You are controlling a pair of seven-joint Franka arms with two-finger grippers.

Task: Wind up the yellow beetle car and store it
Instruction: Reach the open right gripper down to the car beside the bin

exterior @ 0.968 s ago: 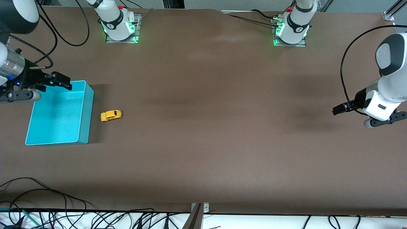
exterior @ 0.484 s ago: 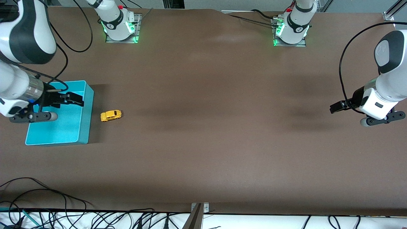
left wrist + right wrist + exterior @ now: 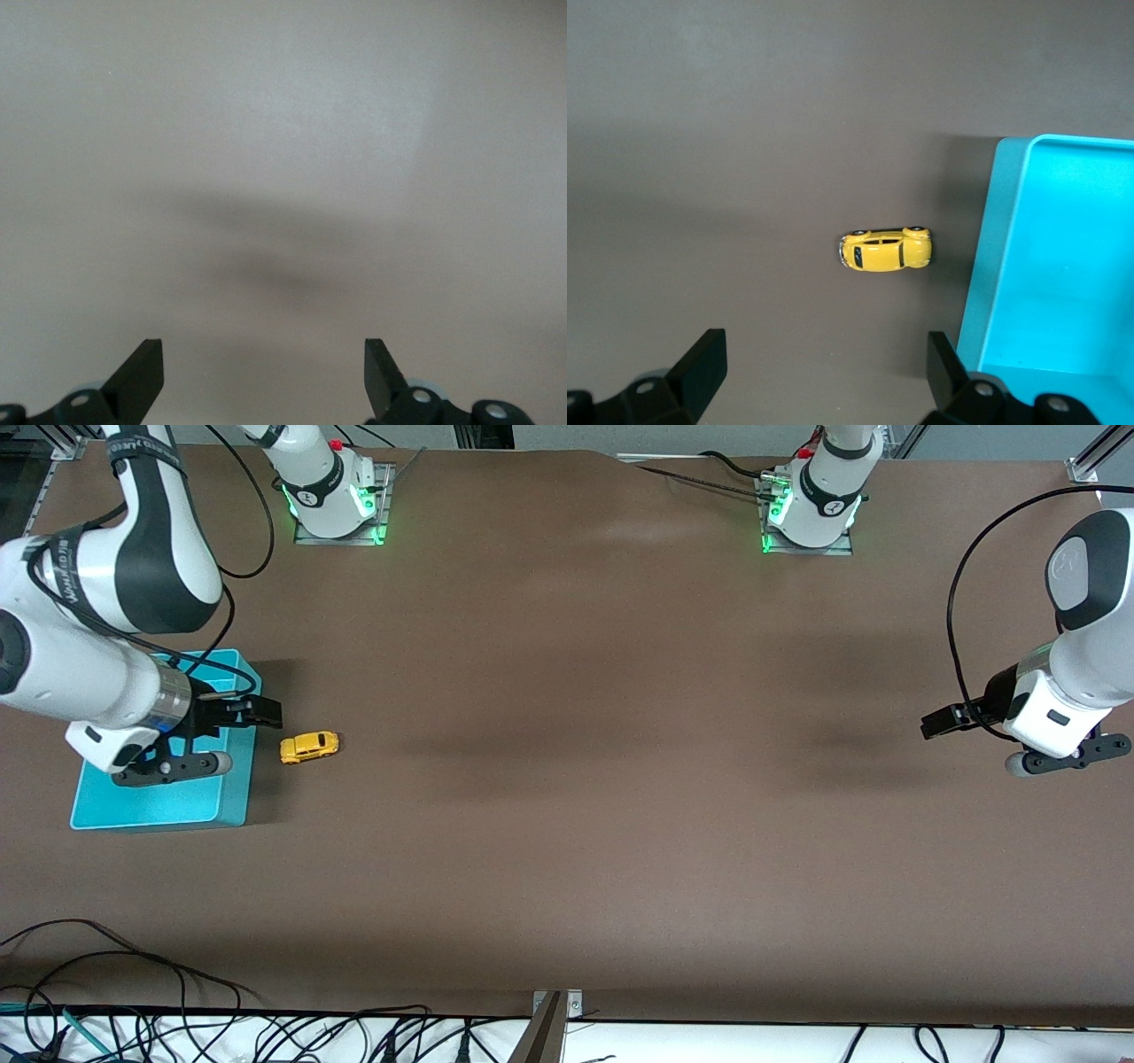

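Observation:
The yellow beetle car (image 3: 309,747) stands on its wheels on the brown table, just beside the turquoise bin (image 3: 159,806) at the right arm's end. My right gripper (image 3: 263,712) hangs open over the bin's wall next to the car, nothing between its fingers. In the right wrist view the car (image 3: 886,250) lies ahead of the open right gripper (image 3: 824,350), with the bin (image 3: 1045,266) alongside. Over bare table at the left arm's end waits my left gripper (image 3: 939,722). The left wrist view shows the left gripper (image 3: 263,350) open above plain tabletop.
The two arm bases (image 3: 332,500) (image 3: 811,505) stand along the table's edge farthest from the front camera. A metal bracket (image 3: 554,1005) and loose cables (image 3: 133,974) lie at the edge nearest to it. Brown tabletop stretches between the car and the left gripper.
The right arm has swung across the bin toward the car, its gripper now at the bin's wall beside the car. The left arm has barely shifted. The car has not moved.

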